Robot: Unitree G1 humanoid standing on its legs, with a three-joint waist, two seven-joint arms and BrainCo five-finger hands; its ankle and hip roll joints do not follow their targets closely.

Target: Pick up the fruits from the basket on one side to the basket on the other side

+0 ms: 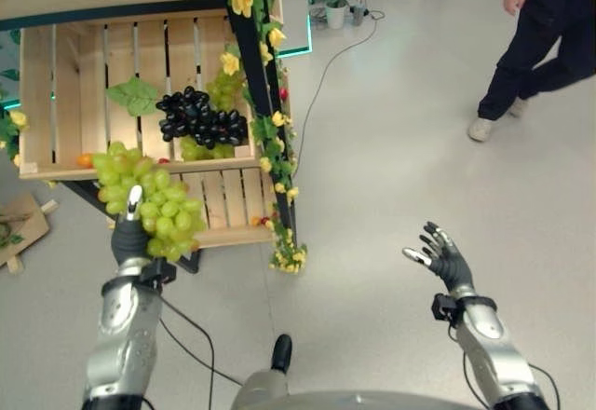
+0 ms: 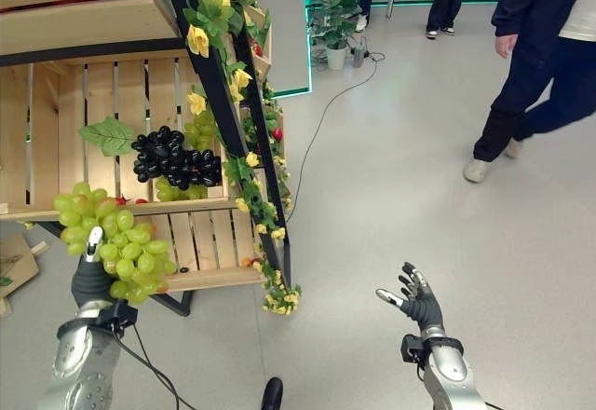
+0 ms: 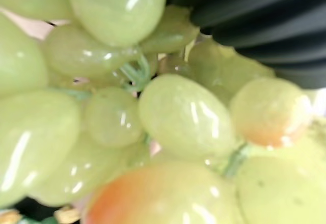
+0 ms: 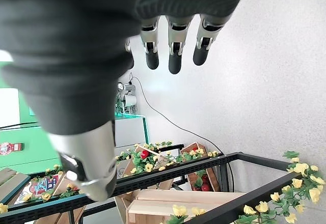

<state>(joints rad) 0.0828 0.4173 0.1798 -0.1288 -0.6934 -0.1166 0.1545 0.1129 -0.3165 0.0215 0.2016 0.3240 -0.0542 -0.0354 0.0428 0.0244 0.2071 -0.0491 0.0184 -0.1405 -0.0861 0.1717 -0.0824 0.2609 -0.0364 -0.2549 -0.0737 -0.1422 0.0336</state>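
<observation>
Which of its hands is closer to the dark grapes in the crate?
Left. The left hand holds green grapes just below the dark grapes; the right hand hangs open over bare floor.

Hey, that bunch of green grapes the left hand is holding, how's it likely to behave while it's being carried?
The green grapes will probably sag and swing, since the cluster hangs loosely around the left hand. Their glossy skins look slippery. They seem light: the hand holds the whole bunch clear of the wooden crate.

Left hand [image 1: 130, 235] fingers hidden by grapes [image 1: 154, 200]
</observation>
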